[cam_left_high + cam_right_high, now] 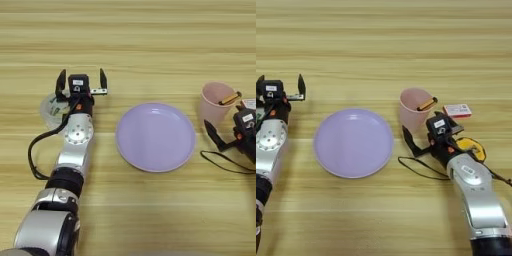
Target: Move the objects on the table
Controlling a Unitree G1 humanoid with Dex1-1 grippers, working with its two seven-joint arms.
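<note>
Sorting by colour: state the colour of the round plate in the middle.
Lilac, plain with no pattern; the plate shows best in the left eye view.

Around one lilac round plate point(353, 143) on the desk point(384, 40) sit one pale pink cup point(414, 110) holding one orange-brown stick point(427, 104), one small red-and-white box point(457, 110) and one yellow-and-black item point(472, 148), all right of the plate. One clear tape roll point(54, 109) lies left of the plate. Two grippers show, the left gripper point(82, 80) and the right gripper point(428, 134), on either side of the plate.
</note>
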